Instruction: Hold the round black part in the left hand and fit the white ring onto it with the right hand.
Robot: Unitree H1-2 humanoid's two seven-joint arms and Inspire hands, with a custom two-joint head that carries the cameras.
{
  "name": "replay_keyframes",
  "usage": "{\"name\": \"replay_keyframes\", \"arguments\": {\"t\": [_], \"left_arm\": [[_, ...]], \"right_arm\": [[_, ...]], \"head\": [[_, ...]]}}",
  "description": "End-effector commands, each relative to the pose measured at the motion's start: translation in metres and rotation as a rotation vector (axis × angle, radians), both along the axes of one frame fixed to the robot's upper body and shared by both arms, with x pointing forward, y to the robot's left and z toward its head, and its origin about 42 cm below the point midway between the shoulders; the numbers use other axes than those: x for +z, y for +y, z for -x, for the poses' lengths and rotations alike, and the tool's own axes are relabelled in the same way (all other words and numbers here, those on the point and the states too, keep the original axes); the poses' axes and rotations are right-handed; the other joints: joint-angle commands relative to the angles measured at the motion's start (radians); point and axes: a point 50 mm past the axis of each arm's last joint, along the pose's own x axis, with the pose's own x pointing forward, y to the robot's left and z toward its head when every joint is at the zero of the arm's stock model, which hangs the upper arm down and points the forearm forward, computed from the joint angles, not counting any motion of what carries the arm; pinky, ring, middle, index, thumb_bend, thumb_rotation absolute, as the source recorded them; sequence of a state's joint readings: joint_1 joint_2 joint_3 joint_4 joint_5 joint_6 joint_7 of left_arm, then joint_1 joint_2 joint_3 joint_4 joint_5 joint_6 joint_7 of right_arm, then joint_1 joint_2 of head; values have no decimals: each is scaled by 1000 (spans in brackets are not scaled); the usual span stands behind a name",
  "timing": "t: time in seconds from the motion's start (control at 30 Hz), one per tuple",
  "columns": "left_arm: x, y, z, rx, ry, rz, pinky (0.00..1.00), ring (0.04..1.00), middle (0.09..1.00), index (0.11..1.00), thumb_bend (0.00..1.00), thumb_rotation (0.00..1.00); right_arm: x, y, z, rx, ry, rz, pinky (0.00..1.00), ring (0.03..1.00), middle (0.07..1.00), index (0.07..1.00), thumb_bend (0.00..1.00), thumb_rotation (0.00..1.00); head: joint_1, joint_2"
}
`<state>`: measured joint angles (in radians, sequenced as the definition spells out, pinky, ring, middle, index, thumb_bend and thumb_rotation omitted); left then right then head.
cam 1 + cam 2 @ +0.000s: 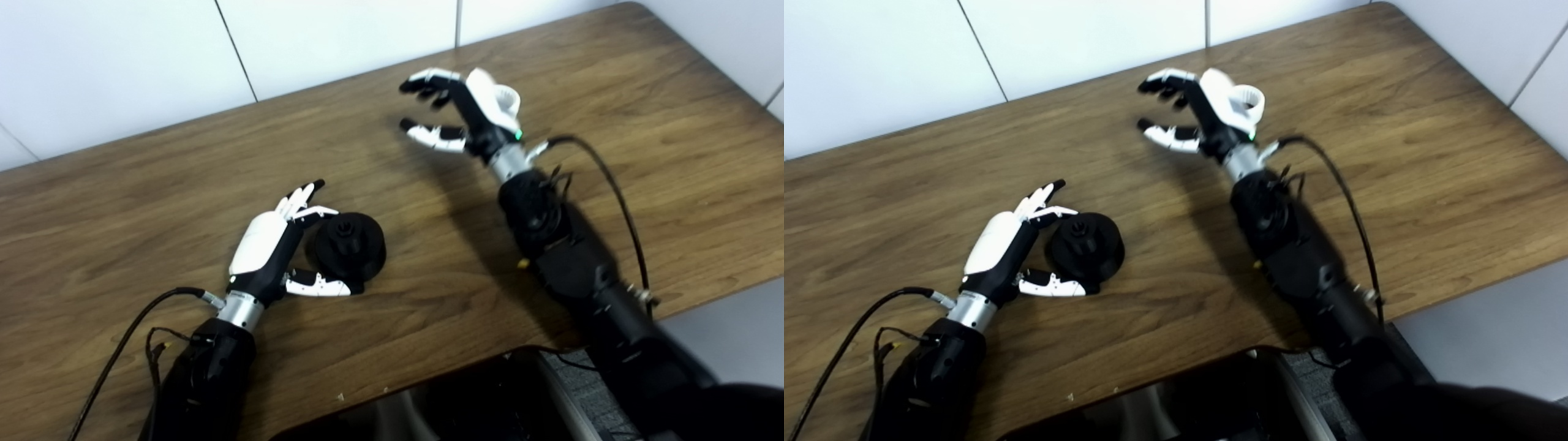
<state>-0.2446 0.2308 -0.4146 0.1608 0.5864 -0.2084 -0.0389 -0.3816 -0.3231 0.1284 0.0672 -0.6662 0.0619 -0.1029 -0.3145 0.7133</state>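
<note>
The round black part (348,246) lies flat on the wooden table (153,184), a small hub sticking up from its middle. My left hand (275,245) cups it from the left: its fingers (300,199) reach past the far side and its thumb lies along the near edge, both spread rather than clamped. The white ring (1247,101) sits on the table towards the back, just behind and to the right of my right hand (456,113). That hand hovers with fingers and thumb apart, pointing left, holding nothing.
A white wall runs along the table's far edge. Black cables trail from both wrists, the right one (618,196) looping over the table. A dark object (429,404) fills the bottom centre by the near edge.
</note>
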Motion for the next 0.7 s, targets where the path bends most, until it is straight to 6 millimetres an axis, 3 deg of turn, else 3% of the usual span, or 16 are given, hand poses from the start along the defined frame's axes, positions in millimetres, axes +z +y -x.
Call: {"name": "replay_keyframes", "arguments": {"t": [0.0, 0.1, 0.2, 0.43, 0.57, 0.6, 0.67], "left_arm": [[-13, 13, 5, 19, 30, -39, 1000, 1000, 1000, 644, 1000, 372], [-13, 13, 5, 17, 22, -38, 1000, 1000, 1000, 642, 1000, 372], [-12, 14, 5, 16, 17, -39, 1000, 1000, 1000, 640, 1000, 368], [-12, 16, 4, 15, 12, -42, 1000, 1000, 1000, 640, 1000, 371], [-12, 16, 4, 14, 11, -41, 1000, 1000, 1000, 640, 1000, 370], [-12, 16, 4, 14, 11, -39, 1000, 1000, 1000, 639, 1000, 367], [-12, 16, 5, 17, 13, -39, 1000, 1000, 1000, 638, 1000, 360]], "right_arm": [[33, 0, -8, -4, -79, 93, 649, 779, 793, 722, 539, 327], [42, -11, -11, -34, -67, 217, 665, 801, 814, 743, 573, 357], [50, -21, -14, -66, -52, 305, 768, 842, 836, 764, 622, 407], [63, -40, -22, -128, -15, 368, 862, 891, 851, 787, 662, 414], [69, -50, -27, -151, 51, 388, 939, 949, 898, 827, 669, 467], [71, -52, -27, -154, 74, 395, 944, 957, 905, 836, 680, 500], [73, -56, -27, -153, 134, 430, 955, 982, 936, 885, 774, 672]], "head": [[-1, 1], [6, 1], [8, 2], [10, -1], [18, 3], [12, 4], [12, 4]]}}
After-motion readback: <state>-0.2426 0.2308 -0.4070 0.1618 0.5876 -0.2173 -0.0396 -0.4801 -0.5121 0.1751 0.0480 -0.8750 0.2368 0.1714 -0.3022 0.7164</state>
